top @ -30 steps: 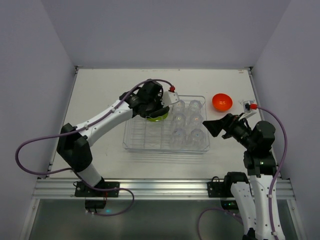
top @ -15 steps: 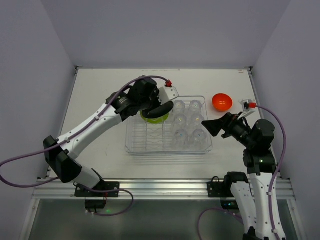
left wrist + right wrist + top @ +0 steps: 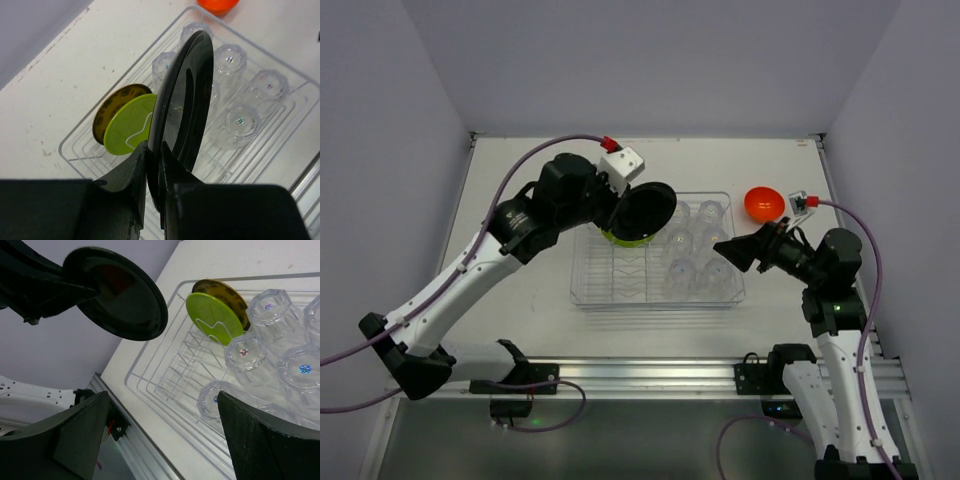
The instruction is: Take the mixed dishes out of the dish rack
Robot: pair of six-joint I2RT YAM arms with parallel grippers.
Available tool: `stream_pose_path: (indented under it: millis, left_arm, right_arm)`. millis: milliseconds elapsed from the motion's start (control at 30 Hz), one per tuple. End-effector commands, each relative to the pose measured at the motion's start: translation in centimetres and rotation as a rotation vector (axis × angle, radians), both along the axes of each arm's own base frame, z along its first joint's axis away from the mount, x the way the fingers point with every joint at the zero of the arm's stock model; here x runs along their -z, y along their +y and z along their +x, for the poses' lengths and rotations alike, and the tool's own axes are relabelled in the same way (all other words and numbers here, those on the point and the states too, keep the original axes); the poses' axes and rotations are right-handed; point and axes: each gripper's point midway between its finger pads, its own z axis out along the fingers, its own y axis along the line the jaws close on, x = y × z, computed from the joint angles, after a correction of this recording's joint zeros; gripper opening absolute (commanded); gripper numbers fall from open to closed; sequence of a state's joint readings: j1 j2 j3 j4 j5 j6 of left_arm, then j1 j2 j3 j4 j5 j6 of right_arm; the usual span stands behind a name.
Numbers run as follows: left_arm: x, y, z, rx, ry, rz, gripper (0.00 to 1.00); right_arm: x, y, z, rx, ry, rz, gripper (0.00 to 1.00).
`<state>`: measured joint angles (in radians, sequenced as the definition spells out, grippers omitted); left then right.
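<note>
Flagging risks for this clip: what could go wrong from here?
1. The left end effector pinches the black plate by its rim only; it could slip and fall on the glass cups or green plate beneath.
2. The open right end effector hovers right of the dish rack; carrying the plate that way might clip it.

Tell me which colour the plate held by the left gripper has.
The plate in the left gripper is glossy black, clearest in the right wrist view.

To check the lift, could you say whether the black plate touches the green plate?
Apart: right wrist view shows a clear gap between black plate and green plate.
</note>
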<state>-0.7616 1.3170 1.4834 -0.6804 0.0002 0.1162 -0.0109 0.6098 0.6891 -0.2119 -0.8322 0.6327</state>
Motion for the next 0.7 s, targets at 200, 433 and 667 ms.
stream_pose_path:
  millis: [200,433,667]
  left_arm:
    - [-3.8,1.9,0.9,-0.163,0.174,-0.549,0.0]
    - [-5.0,2.4,-0.4,-0.045,0.326,-0.846,0.0]
    - [-1.8,14.4,4.8,-0.538,0.318,-1.169,0.0]
  right_arm:
    - [-2.0,1.9,-1.3,-0.104,-0.051,0.043,0.89]
    - [-1.7,2.3,-1.8,-0.13,-0.045,0.049,0.88]
    - [-1.1,2.3,-2.5,-0.128,-0.049,0.052,0.87]
